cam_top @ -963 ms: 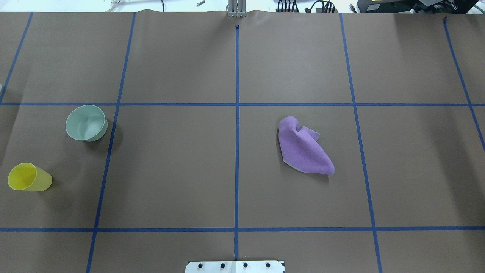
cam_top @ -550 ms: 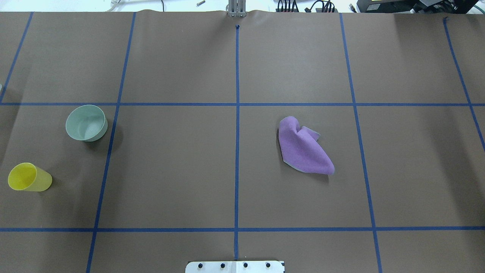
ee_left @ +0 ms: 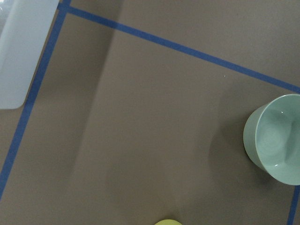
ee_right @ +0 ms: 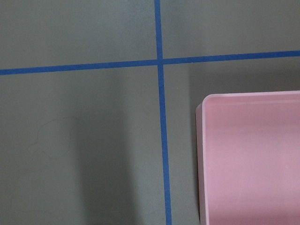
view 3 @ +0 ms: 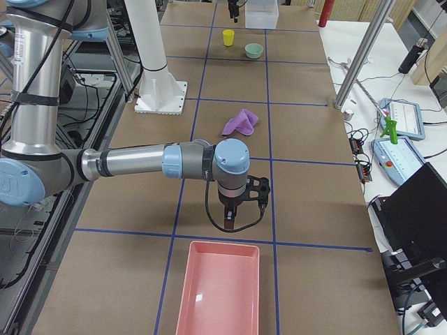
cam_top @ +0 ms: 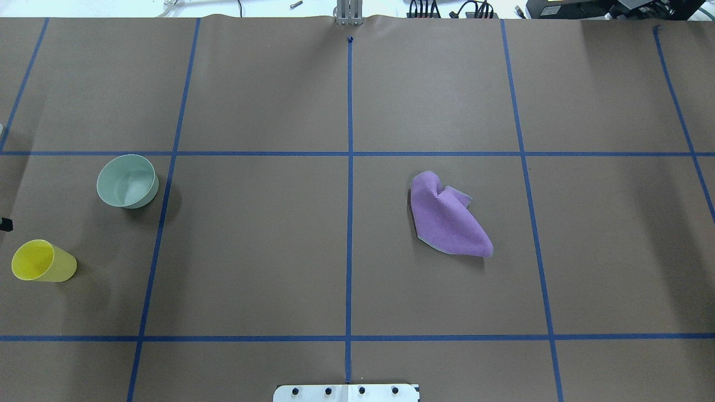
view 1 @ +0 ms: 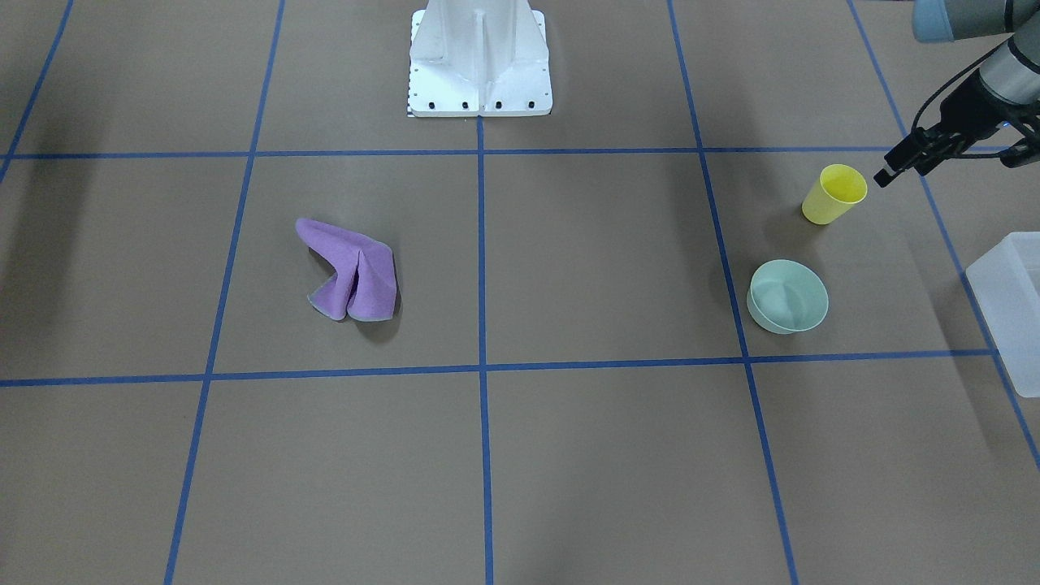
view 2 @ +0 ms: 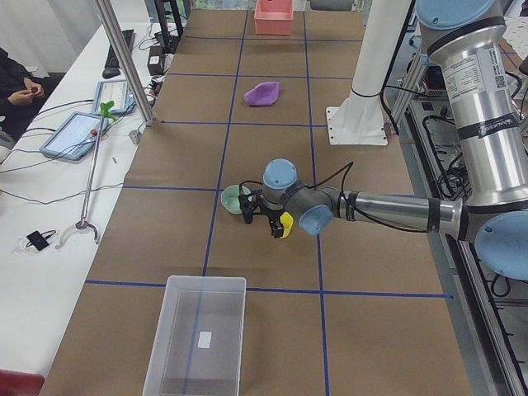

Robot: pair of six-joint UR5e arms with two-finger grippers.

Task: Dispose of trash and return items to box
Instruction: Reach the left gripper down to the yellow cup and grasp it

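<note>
the left pincer (view 1: 887,172) hangs over the desk (view 1: 569,260) just beside the yellow tumbler cup (view 1: 833,195), on the cup's side away from the desk's middle, and does not touch it. it is spread. the cup stands upright with its mouth up, which leaves the rim free for a pinch. the pincer's spot next to it reads as an approach to that grasp.

the mint-green bowl (view 1: 787,296) sits near the cup, apart from it, on the side away from the robot and also mouth up. the translucent bin (view 1: 1011,309) lies past the cup toward the robot's left and looks empty, so both items are not yet returned. the purple cloth (view 1: 351,270), probably the trash, lies crumpled well apart from the cup, across the desk's middle.

farthest from the cup, the right pincer (view 3: 230,222) hangs beside a pink tray (view 3: 218,286). it is spread too.
</note>
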